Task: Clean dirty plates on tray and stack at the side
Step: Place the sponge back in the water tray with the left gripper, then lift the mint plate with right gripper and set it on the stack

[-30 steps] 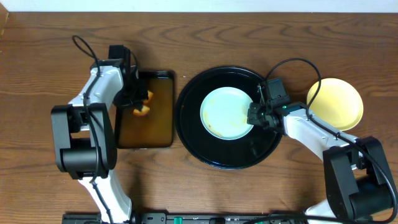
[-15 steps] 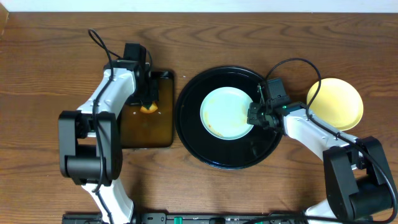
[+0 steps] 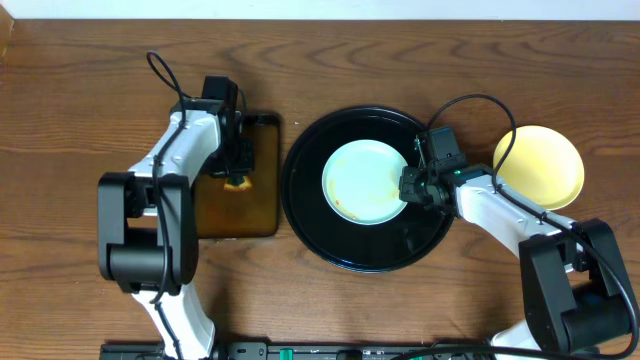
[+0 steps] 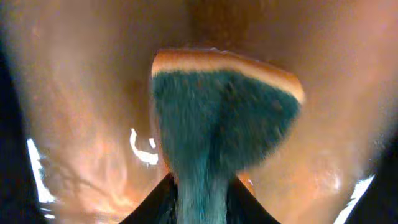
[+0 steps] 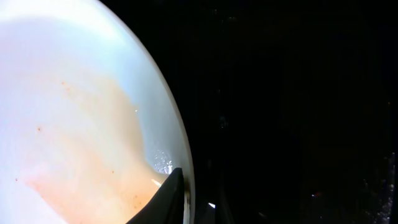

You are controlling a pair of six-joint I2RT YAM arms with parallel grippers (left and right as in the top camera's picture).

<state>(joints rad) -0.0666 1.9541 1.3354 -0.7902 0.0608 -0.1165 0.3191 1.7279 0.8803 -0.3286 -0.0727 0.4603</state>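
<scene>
Shifted rightward over the brown tray (image 3: 210,215), the left gripper (image 3: 238,165) pinches the sponge (image 3: 237,181). On the black tray (image 3: 303,205) lies the smeared mint plate (image 3: 362,180), likely light, rigid and slick. It is best taken by its rim, where the right gripper (image 3: 412,186) sits, its fingers' hold unclear.

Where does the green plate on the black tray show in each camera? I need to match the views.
Overhead: the mint-green plate sits in the middle of the black tray.
Left wrist: not in it.
Right wrist: the plate fills the left half, its rim curving down to the bottom edge.
Shared landmark: the black tray, the dark right side of the right wrist view.
</scene>
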